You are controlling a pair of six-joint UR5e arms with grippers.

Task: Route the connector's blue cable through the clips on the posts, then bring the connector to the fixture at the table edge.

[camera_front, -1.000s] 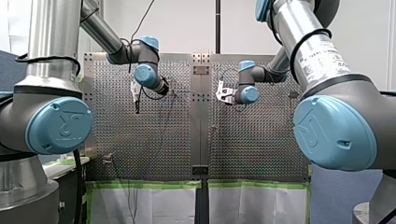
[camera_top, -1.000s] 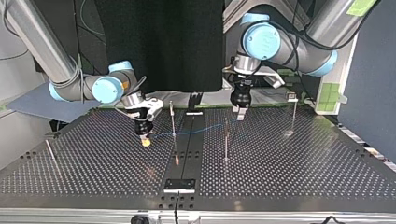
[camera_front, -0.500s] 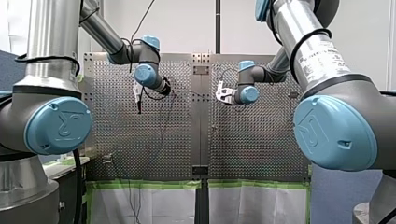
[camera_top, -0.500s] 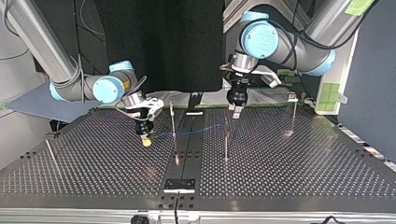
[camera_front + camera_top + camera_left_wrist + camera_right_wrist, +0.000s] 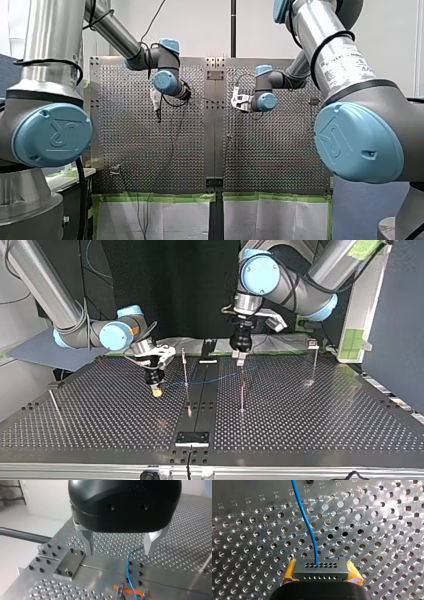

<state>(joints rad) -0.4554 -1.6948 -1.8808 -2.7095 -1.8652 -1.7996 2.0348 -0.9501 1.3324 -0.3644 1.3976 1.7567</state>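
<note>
Right wrist view shows the connector (image 5: pixel 321 568), a small grey block with two rows of holes on its face, clamped crosswise between the yellow pads (image 5: pixel 290 571) of my right gripper (image 5: pixel 321 575), over the perforated table (image 5: pixel 387 530). The cable (image 5: pixel 308 522), thin and blue, leaves the middle of the block's upper row and runs away from the gripper in a loose curve. It looks limp, so I expect it to follow wherever it is led but not to hold a shape. In the top view the connector sits left of the middle, under my right gripper (image 5: pixel 156 386). The cable (image 5: pixel 215 379) runs right from it, past a post (image 5: pixel 185 367) beside the centre strip and on toward a second post (image 5: pixel 242 390). Whether it is seated in the first post's clip I cannot tell. My left gripper (image 5: pixel 241 358) hangs over the right end of that run, just on the far side of the second post. In the left wrist view its metal fingers (image 5: pixel 87 542) are spread wide with nothing between them. The cable (image 5: pixel 128 562) passes below the gap and leads to a clip (image 5: pixel 130 593) with orange parts. I judge the routing step to be in hand, and the trip to the fixture, which I cannot pick out with certainty, not begun. The next move seems to call for my left gripper to drop over the cable, close on it gently and guide it into the clip, while my right holds the connector end steady.
</note>
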